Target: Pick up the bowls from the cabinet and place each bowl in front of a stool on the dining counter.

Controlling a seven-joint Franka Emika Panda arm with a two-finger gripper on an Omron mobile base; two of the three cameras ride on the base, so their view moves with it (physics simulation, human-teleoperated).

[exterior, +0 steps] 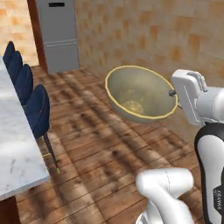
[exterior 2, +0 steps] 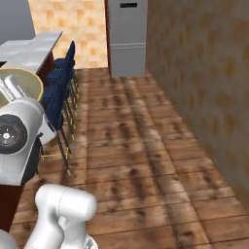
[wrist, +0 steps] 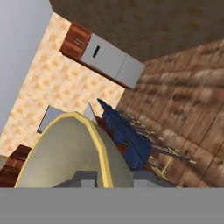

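In the left base view, we see the gripper (exterior: 173, 93) clamped on the yellow rim of the beige-olive bowl (exterior: 139, 94). The bowl hangs in the air, tilted so that its hollow faces the camera, and it extends leftward from the jaws. Well to the left of the jaws stands the row of stools (exterior: 30, 94), tucked against the dining counter (exterior: 15, 153). A grey refrigerator (exterior: 59, 35) stands far beyond the jaws, against the back wall.

In the right base view, the bowl (exterior 2: 22, 85) shows as a yellow-rimmed arc just above the robot's wrist; the jaws themselves are hidden there. The stools (exterior 2: 61, 90) stand just right of the bowl, and the dining counter (exterior 2: 31, 48) lies behind it. The refrigerator (exterior 2: 127, 36) stands farther back.

In the hand view, the fingertips (wrist: 85, 177) sit closed on the bowl (wrist: 65, 153), one on each side of its rim. Beyond the jaws lie the stools (wrist: 129, 140), and farther on the refrigerator (wrist: 111, 61) and a wooden cabinet (wrist: 75, 39).
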